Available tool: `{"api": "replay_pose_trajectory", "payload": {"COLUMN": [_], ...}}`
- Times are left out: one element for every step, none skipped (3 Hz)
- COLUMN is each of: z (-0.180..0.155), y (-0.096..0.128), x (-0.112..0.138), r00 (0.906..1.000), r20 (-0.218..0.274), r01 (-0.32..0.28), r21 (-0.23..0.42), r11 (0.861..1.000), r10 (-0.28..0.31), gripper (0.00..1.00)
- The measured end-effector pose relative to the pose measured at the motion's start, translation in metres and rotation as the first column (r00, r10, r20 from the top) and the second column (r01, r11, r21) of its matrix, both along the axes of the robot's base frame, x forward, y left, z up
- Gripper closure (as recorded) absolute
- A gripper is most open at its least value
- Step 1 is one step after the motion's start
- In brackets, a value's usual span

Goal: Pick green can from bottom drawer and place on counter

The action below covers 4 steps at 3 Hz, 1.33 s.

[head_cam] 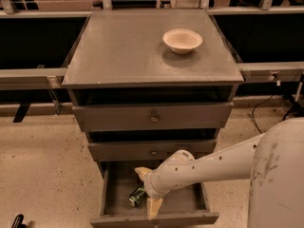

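Note:
The green can (pixel 137 196) lies on its side in the open bottom drawer (pixel 154 218), left of centre. My gripper (pixel 146 190) is reaching down into the drawer from the right. It is open, with one cream finger (pixel 142 172) behind the can and the other (pixel 153 207) in front of it. The can sits between them at their left, and I cannot tell whether they touch it. The counter (pixel 123 51) is the cabinet's flat grey-brown top.
A cream bowl (pixel 182 40) stands on the counter at the back right. The two upper drawers (pixel 153 118) are shut or nearly shut. My white arm (pixel 266 165) fills the lower right. Speckled floor lies to the left of the cabinet.

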State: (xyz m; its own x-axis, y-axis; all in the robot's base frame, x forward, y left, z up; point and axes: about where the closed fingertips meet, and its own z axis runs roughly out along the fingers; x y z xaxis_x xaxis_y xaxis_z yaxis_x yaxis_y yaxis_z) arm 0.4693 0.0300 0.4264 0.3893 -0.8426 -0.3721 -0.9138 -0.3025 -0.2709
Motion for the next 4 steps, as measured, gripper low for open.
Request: {"api": "replay_pose_trajectory", "payload": {"z": [-0.015, -0.031, -0.037, -0.042], "y": [0.012, 0.012, 0.003, 0.003], "x": [-0.006, -0.003, 0.013, 0.012], "r00": [0.9946, 0.9757, 0.9772, 0.9734], "r20": [-0.103, -0.219, -0.205, -0.219], "r01": [0.012, 0.045, -0.015, -0.029], "r21": [0.052, 0.172, 0.186, 0.171], "r11": [0.999, 0.984, 0.983, 0.985], "r10": [-0.006, -0.006, 0.053, 0.067], "gripper": [0.0, 0.0, 0.0, 0.0]}}
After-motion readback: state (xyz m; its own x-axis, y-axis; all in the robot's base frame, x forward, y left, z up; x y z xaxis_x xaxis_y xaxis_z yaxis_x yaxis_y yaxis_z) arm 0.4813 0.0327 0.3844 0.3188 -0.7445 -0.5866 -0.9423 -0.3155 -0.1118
